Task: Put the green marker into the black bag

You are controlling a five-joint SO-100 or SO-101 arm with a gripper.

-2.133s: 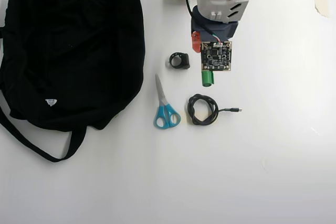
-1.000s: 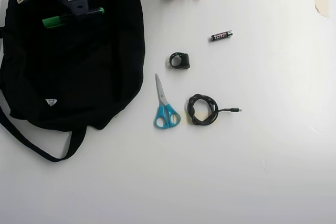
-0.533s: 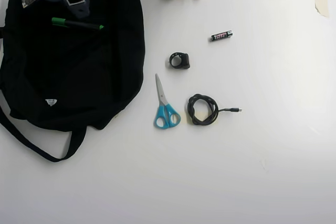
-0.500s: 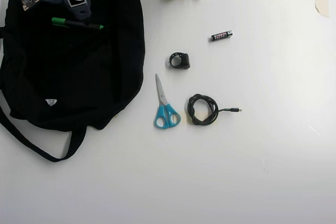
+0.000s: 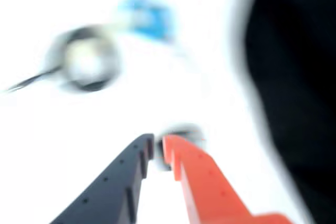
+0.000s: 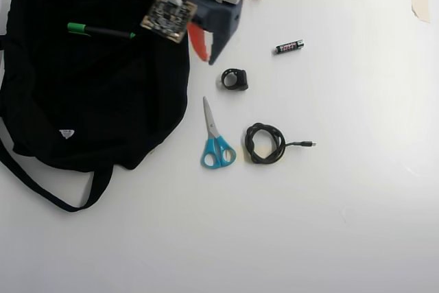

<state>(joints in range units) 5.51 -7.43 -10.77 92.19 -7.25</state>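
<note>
Two views were examined, overhead and wrist. The marker (image 6: 100,31) lay flat on the bag (image 6: 89,94), in the bag's upper part in the overhead view, green end to the left, barrel running nearly level; whether it sat on top of the fabric or partly inside an opening could not be told. The bag occupied the left of the table (image 6: 329,211), a white label (image 6: 66,133) near its lower edge and a strap (image 6: 41,186) trailing out below it.

The gripper (image 6: 207,56) stood clear of the marker, over the bare table just past the bag's right edge, fingertips pointing down the picture toward a small black ring-shaped item (image 6: 234,79) lying just beyond them. Its jaws were nearly together, a narrow gap only, with nothing between them. The wrist view, heavily blurred, agreed: gripper (image 5: 158,149) with one dark finger and one orange finger almost meeting, a dark blurred item just past the tips, and the bag (image 5: 299,87) filling the right side.

Elsewhere on the table in the overhead view: scissors (image 6: 216,138) with blue handles below the ring item, a coiled cable (image 6: 265,143) just right of the scissors, and a battery (image 6: 289,47) to the right of the gripper, apart from it
</note>
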